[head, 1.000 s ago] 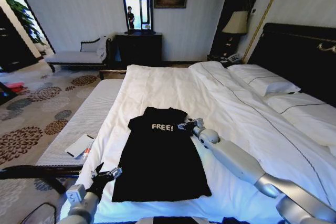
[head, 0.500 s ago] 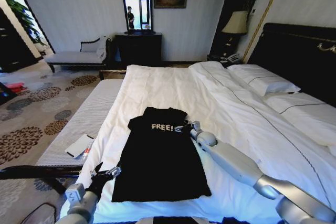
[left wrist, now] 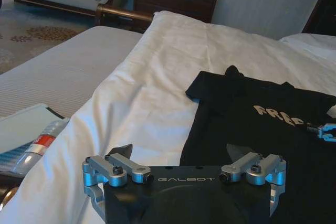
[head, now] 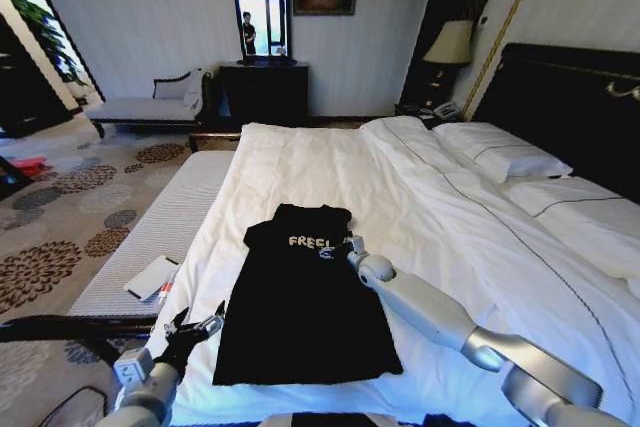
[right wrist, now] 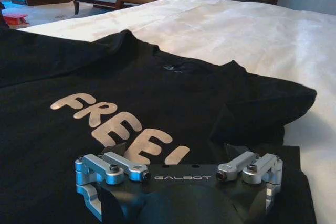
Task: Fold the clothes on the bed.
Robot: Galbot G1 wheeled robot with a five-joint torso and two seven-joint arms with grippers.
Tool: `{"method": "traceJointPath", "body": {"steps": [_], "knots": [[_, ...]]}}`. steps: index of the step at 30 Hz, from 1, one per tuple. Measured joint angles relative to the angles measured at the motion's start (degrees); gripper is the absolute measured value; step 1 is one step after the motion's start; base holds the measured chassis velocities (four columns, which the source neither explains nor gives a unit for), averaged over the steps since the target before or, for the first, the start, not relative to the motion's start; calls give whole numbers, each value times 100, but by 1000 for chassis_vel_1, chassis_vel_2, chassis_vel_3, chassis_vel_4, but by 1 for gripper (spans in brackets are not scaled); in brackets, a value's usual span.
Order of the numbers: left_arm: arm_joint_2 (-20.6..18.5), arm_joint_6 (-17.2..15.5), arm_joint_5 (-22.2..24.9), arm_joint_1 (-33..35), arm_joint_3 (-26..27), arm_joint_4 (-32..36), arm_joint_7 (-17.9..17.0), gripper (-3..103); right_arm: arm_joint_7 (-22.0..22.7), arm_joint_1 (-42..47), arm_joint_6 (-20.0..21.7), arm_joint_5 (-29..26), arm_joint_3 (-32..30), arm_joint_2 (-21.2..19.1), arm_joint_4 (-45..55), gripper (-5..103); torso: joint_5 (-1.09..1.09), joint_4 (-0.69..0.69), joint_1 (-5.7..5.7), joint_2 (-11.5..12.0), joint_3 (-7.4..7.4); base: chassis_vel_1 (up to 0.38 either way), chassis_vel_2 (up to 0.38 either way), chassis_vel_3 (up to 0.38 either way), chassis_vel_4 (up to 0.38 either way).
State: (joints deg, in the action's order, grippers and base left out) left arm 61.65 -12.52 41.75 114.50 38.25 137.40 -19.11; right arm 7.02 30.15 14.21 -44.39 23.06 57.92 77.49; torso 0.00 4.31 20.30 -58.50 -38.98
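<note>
We hold both pincers wide: right pincer (head: 335,247) over the shirt (head: 300,307) chest, left pincer (head: 200,327) beside its hem; grasp cleanly.

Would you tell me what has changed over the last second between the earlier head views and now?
The right gripper has slid from beside the T-shirt leftward onto its chest, by the lettering, jaws open. The left gripper, also open, has shifted slightly near the shirt's lower left corner. The shirt lies flat on the bed as before; nothing has been grasped.

The head camera looks down along the bed (head: 330,162); both wrist cameras skim low, sharing the T-shirt's (right wrist: 105,77) lettered chest.
</note>
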Motion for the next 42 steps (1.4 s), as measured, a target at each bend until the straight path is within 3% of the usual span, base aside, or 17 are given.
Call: {"method": "traceJointPath", "body": {"steps": [13,21,25,42], "knots": [[-70,-12,-38,-152,-269,-43,-48,100,167,264,162,-808,-747,-588,915,100,0,1,0,0,0,0,0,0,0],[-90,-26,-114,-160,-377,-33,-84,100,38,211,163,-1018,-1086,-574,289,100,0,2,0,0,0,0,0,0,0],[-91,-30,-181,-159,-430,-24,-104,100,81,250,286,-1486,-1285,-430,83,100,0,-2,0,0,0,0,0,0,0],[-34,-21,-287,-35,-388,2,-87,100,-97,353,260,-1375,-1295,-377,-146,99,0,0,0,0,0,0,0,0,0]]}}
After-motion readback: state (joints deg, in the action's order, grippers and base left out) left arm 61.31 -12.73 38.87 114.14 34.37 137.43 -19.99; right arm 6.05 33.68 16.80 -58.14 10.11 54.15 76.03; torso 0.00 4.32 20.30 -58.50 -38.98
